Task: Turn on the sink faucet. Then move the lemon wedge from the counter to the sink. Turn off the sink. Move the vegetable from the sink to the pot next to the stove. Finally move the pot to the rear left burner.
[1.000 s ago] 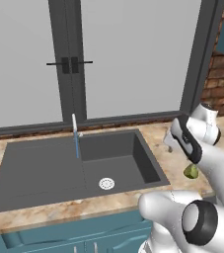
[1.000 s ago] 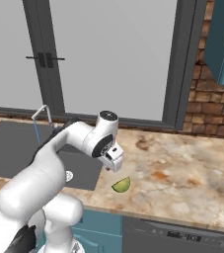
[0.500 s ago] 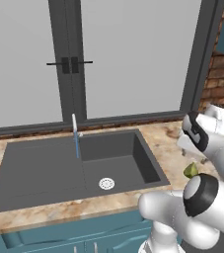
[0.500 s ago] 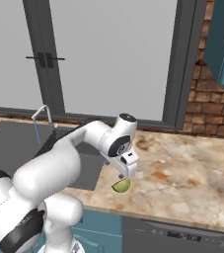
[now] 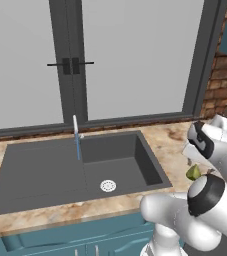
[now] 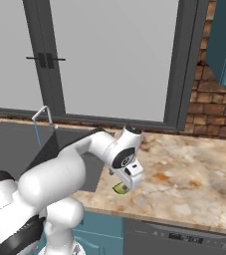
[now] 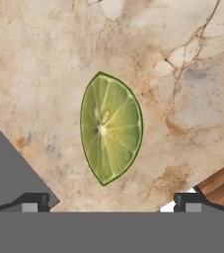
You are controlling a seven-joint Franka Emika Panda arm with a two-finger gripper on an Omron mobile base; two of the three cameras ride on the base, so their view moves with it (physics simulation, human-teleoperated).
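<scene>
The light is even and fairly bright in all three views, flat as in a rendered scene, with no glare. The large grey panes point(image 5: 135, 55) behind the counter point(image 6: 194, 184) look uniformly pale and give no visible beam. The sink point(image 5: 60, 170) reads as one dull dark grey with barely shaded walls. The arm casts only a faint shadow on the counter. The base views are soft and slightly grainy. In the hand view the lemon wedge point(image 7: 111, 127) is sharp, with no edge distortion.

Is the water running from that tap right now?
On: a thin blue stream drops from the sink faucet into the sink, seen from both base views.
</scene>
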